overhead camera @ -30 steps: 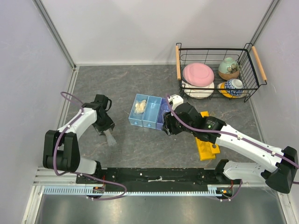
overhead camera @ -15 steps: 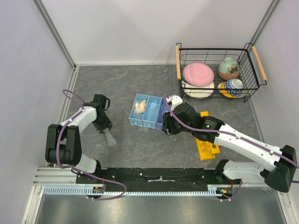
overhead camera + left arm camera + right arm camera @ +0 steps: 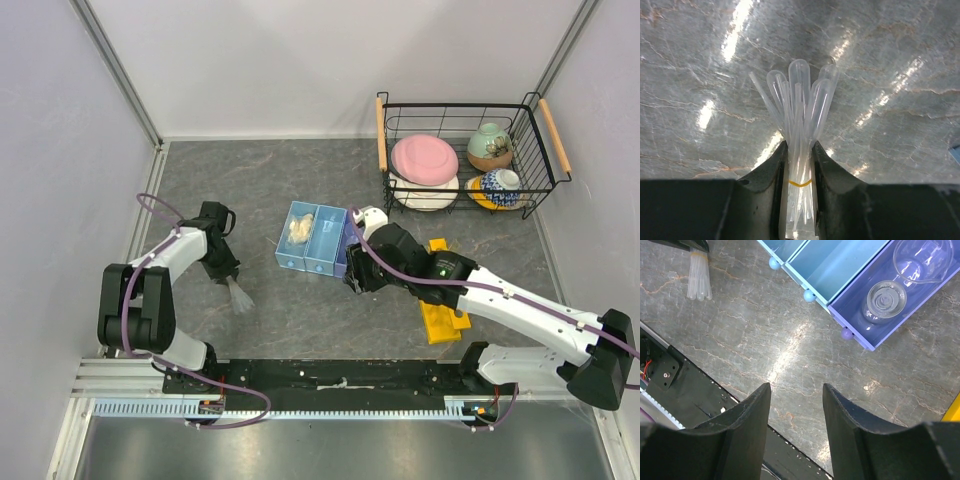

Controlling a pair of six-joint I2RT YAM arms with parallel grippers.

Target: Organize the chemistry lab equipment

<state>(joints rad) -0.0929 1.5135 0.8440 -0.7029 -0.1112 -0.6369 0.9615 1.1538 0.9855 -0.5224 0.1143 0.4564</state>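
Your left pincer point(image 3: 799, 152) clamps the bundled droppers point(image 3: 801, 95); right pincer point(image 3: 796, 395) gapes empty, two beakers in the tray point(image 3: 837, 267) just ahead; racking remains.

Right gripper point(image 3: 796, 392): fingers apart, nothing between them, hanging above the grey table point(image 3: 765, 330). Tray point(image 3: 856, 336) sits top right; two beakers are side by side in its purple end compartment. Droppers are bundled top left, their upper end under the left gripper point(image 3: 690, 244). A corner of the yellow rack point(image 3: 956, 411) shows at the right edge.
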